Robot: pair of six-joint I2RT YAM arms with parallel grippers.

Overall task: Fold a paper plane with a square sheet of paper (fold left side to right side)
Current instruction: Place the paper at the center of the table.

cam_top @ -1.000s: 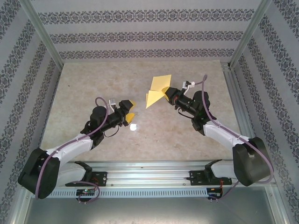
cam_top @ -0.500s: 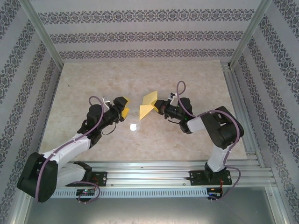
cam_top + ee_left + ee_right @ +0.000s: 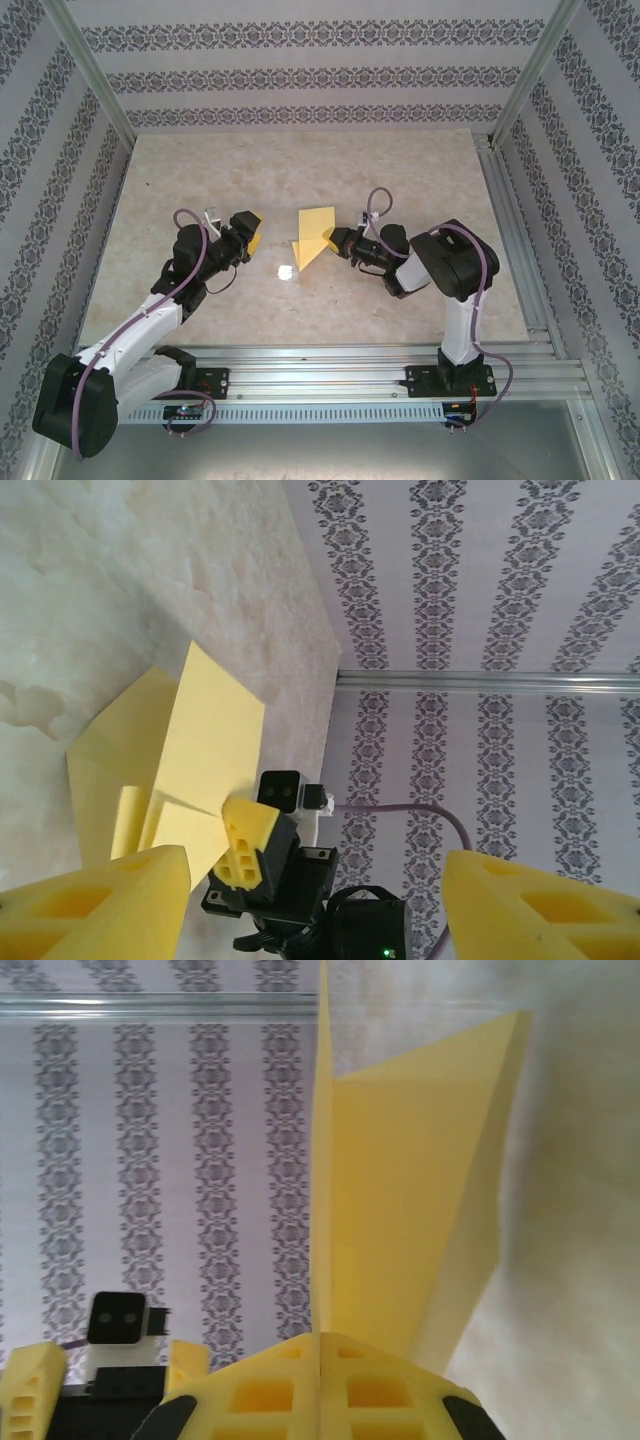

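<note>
Mustard-yellow and sharply creased, the paper plane sits over the middle of the pale stone-look tabletop. My right fingers pinch it at its right end, clamped tight on the folded layers. My left fingers hover spread apart just left of it, facing the paper without touching it.

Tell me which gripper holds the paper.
The right gripper: its jaws are shut on the paper's edge. The left gripper is open, apart from the paper.
</note>
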